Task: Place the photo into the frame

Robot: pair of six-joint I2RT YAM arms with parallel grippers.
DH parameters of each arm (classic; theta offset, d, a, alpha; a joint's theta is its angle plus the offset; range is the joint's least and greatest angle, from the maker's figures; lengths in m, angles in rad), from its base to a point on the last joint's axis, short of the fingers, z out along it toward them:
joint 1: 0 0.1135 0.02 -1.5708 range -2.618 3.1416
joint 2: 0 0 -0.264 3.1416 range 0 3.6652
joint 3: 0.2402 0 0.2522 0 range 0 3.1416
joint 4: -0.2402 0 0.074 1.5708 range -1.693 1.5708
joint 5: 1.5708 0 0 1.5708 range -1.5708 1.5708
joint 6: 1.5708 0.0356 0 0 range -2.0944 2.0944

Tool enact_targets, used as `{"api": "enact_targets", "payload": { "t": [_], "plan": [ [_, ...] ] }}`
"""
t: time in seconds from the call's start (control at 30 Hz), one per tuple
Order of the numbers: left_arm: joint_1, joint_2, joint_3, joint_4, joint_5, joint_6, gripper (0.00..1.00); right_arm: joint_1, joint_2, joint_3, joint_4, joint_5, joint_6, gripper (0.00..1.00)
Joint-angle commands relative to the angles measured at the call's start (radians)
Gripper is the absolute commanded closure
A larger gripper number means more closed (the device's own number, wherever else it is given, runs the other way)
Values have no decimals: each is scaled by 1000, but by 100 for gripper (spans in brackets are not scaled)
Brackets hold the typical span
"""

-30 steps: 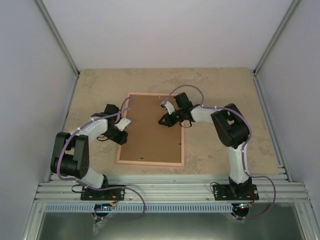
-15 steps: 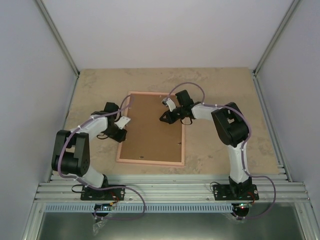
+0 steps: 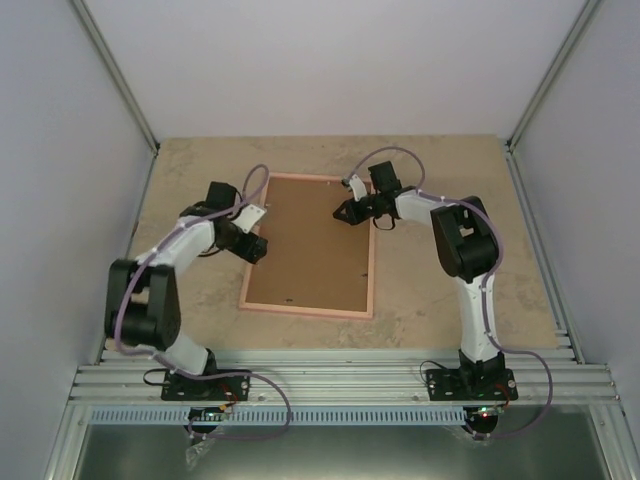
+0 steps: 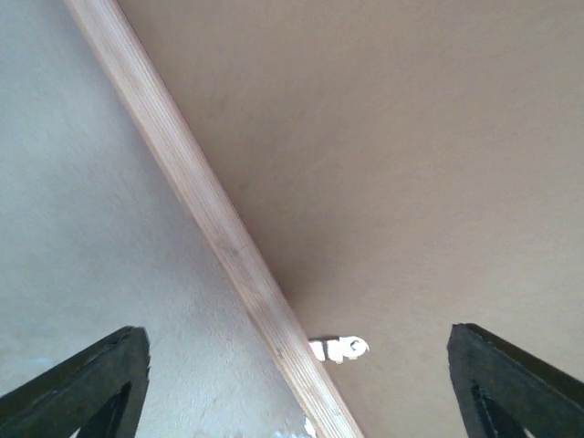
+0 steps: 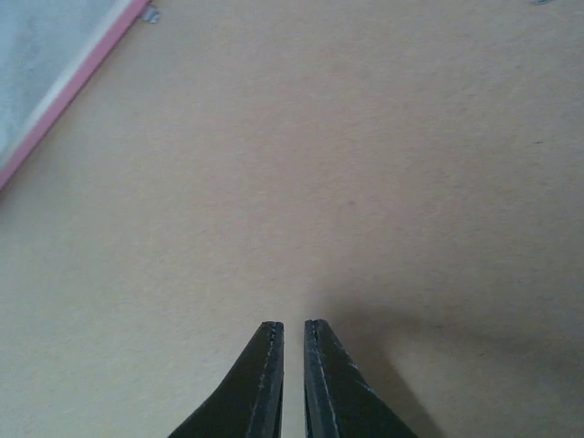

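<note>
The pink frame (image 3: 372, 265) lies face down on the table, filled by a brown backing board (image 3: 315, 255). The photo is hidden. My left gripper (image 3: 255, 248) hovers at the frame's left rail, open, its fingers straddling the wooden rail (image 4: 210, 228) with nothing between them. A small white clip (image 4: 338, 348) sits on the backing board (image 4: 411, 164) beside that rail. My right gripper (image 3: 343, 213) is shut and empty over the board's upper right part. In the right wrist view its tips (image 5: 294, 325) point at the bare board (image 5: 347, 164), with the pink rail (image 5: 68, 87) at the upper left.
The frame rests on a beige stone-patterned tabletop (image 3: 450, 190) enclosed by white walls. A metal rail (image 3: 340, 380) runs along the near edge where both arm bases stand. A small metal tab (image 5: 152, 15) sits at the frame's inner edge.
The frame has slid away from the bases and slightly right. Both arms moved farther out with it. The left gripper opened wide; the right stayed shut.
</note>
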Motion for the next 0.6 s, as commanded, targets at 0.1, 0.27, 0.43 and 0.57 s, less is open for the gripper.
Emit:
{"api": "enact_targets", "payload": {
  "t": [0.1,0.27,0.43,0.57],
  "plan": [
    [-7,-347,-75,-198,266,561,0,53,-188,-96,-4,-200,-13,88],
    [-113,-427,-175,-278,302,781,1,110,-269,-214,-32,-219,-87,88],
    [-265,-389,-244,-229,258,795,7,152,-287,-307,-36,-190,-103,88],
    [-348,-352,-294,-107,195,752,14,168,-276,-336,-35,-158,-124,88]
  ]
}}
